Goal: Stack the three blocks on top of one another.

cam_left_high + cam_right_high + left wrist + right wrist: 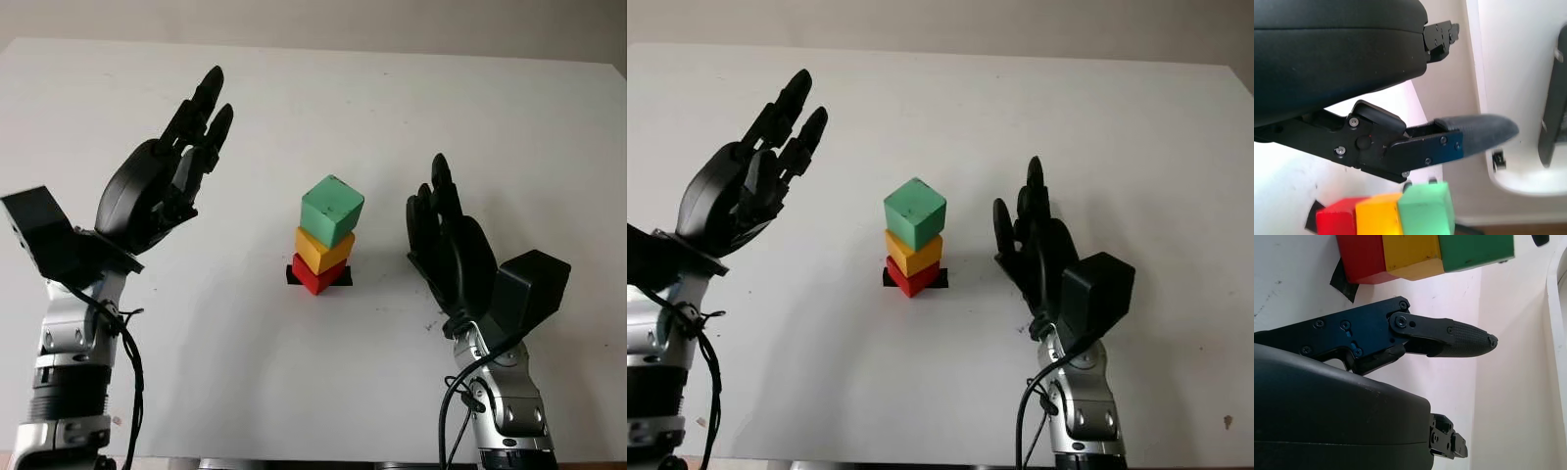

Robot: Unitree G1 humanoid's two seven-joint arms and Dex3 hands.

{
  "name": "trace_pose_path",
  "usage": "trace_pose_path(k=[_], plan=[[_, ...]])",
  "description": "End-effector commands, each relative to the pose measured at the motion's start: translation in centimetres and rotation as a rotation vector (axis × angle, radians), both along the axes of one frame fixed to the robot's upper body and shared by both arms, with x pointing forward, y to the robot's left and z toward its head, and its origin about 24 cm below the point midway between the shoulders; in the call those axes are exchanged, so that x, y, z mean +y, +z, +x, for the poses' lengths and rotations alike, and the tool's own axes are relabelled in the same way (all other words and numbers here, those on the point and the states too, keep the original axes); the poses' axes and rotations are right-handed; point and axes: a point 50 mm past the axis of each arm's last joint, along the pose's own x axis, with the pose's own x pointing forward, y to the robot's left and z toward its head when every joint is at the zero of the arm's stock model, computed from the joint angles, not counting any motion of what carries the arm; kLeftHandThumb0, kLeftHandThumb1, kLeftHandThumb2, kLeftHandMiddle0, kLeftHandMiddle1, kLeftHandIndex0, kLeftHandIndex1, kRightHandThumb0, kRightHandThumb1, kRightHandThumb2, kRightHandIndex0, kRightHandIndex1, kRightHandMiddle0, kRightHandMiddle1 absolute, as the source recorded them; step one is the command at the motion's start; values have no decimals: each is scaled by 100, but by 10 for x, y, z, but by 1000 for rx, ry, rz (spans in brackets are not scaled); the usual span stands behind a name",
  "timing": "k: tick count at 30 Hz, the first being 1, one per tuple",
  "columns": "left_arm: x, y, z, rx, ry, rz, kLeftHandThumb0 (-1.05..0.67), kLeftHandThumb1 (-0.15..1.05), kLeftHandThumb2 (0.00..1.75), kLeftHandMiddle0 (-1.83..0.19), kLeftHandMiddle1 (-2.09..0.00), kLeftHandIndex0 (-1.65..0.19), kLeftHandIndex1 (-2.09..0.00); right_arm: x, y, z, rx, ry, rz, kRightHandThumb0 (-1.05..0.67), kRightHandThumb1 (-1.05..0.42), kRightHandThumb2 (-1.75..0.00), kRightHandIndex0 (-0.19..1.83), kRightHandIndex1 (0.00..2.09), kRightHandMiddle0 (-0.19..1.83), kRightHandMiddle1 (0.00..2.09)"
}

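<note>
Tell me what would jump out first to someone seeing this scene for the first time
A three-block tower stands mid-table on a black mark: the green block on the yellow block on the red block, each twisted a little from the next. The left hand and right hand flank it, both open and raised off the white table, touching nothing.

No words, numbers, labels or signs can be read anywhere. Nothing is written on the green block (331, 209), the yellow block (322, 250) or the red block (314, 276). Nothing is printed on the white table (294, 117) or on the black hands.
</note>
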Motion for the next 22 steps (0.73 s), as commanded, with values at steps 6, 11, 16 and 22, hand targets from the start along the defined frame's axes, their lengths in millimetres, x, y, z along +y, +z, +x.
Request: trace_pose_path(k=[6,11,16,22], plan=[[-14,-25,-27,18,100,-47,-77,105,83,19,0,19,0,-3,3,3,-8,-11,-19,-71,-105,-54,-19,0,-19,0],[-24,-41,-33,74,139,-81,-75,105,85,19,0,19,0,-4,3,3,-14,-19,-28,-69,-105,-56,-19,0,-19,0],[-28,-52,-36,108,158,-90,-76,105,85,19,0,19,0,-5,4,3,-21,-20,-35,-70,-105,-56,-19,0,-19,0],[-25,-54,-39,119,180,-109,-76,105,84,19,0,19,0,-5,4,4,-20,-19,-42,-71,-105,-56,-19,0,-19,0]])
